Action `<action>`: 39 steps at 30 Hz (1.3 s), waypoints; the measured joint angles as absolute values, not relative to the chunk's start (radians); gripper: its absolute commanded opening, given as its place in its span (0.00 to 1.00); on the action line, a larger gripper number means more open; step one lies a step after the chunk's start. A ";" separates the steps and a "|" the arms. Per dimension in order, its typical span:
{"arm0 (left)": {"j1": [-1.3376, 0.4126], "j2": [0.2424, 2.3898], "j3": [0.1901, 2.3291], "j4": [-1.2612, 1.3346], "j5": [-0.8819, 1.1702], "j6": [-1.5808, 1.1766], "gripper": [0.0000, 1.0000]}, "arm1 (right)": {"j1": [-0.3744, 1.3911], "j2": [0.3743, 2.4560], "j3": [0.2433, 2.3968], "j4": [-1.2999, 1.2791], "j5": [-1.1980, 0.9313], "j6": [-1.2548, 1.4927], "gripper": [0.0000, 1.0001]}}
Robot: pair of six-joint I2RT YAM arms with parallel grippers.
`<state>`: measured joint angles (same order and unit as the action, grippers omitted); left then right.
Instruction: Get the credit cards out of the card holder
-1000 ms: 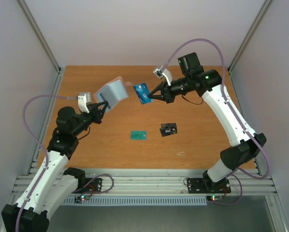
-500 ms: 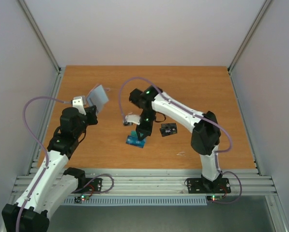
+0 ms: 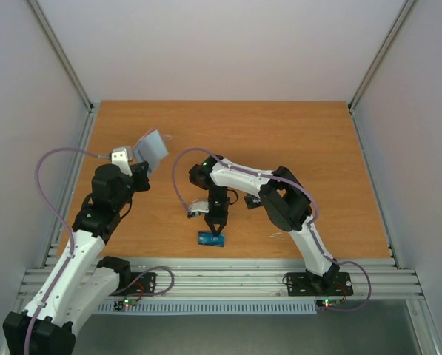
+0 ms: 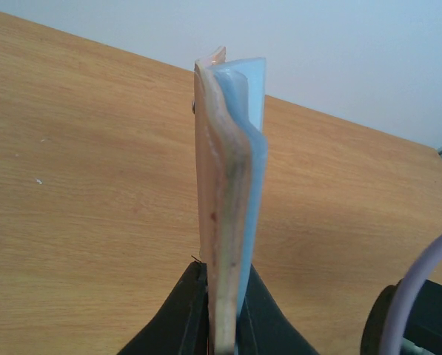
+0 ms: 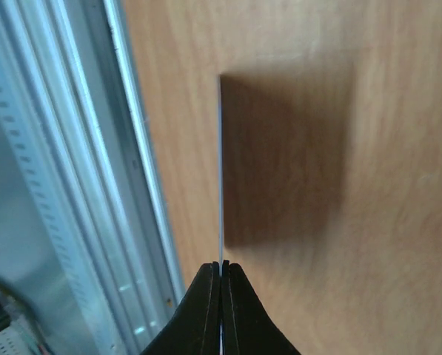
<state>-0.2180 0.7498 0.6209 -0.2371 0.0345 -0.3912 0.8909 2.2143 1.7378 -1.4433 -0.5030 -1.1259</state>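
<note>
My left gripper is shut on the card holder, tan-pink outside and light blue-grey inside, and holds it up above the table's left side. In the left wrist view the card holder stands edge-on between the left gripper's jaws. My right gripper is shut on the dark blue card, low over the table near its front edge. In the right wrist view this blue card shows edge-on in the right gripper. The green card is hidden and the black card partly hidden by the right arm.
The wooden table has a metal rail along its front edge, which also shows in the right wrist view just left of the blue card. Grey walls close in the sides and back.
My right arm has carried the blue card from beside the holder down and toward the table's front edge. My left arm pulled the holder back to the left, then held still.
</note>
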 measured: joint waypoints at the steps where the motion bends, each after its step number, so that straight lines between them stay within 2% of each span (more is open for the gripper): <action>1: -0.218 0.750 0.621 -0.237 0.036 -0.391 0.00 | 0.891 2.222 1.738 -1.431 -0.496 -1.129 0.01; 6: -0.218 0.750 0.621 -0.237 0.037 -0.391 0.00 | 0.891 2.236 1.738 -1.387 -0.462 -1.143 0.03; 7: -0.218 0.750 0.621 -0.237 0.037 -0.391 0.00 | 0.891 2.238 1.738 -1.384 -0.453 -1.143 0.08; 9: -0.218 0.750 0.621 -0.237 0.037 -0.391 0.00 | 0.891 2.241 1.738 -1.372 -0.429 -1.145 0.33; 10: -0.218 0.749 0.621 -0.237 0.038 -0.391 0.00 | 0.891 2.243 1.737 -1.357 -0.402 -1.142 0.40; 13: -0.218 0.749 0.621 -0.237 0.038 -0.390 0.00 | 0.891 2.243 1.726 -1.315 -0.339 -1.129 0.50; 18: -0.218 0.749 0.621 -0.235 0.054 -0.388 0.00 | 0.891 2.178 1.695 -1.222 -0.231 -1.099 0.53; 23: -0.218 0.744 0.620 -0.217 0.103 -0.385 0.00 | 0.878 1.949 1.660 -1.082 -0.204 -1.056 0.55; 30: -0.218 0.725 0.606 -0.094 0.273 -0.381 0.00 | 0.754 1.576 1.644 -0.867 -0.488 -0.907 0.58; 34: -0.218 0.725 0.595 0.035 0.436 -0.414 0.00 | 0.739 1.535 1.633 -0.691 -0.549 -0.710 0.60; 39: -0.218 0.727 0.594 0.156 0.582 -0.514 0.00 | 0.816 1.583 1.611 -0.570 -0.409 -0.578 0.67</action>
<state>-0.2180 0.7273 0.5941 0.1558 0.5819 -0.5144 0.8158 1.5826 1.6112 -0.5705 -0.4091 -0.5777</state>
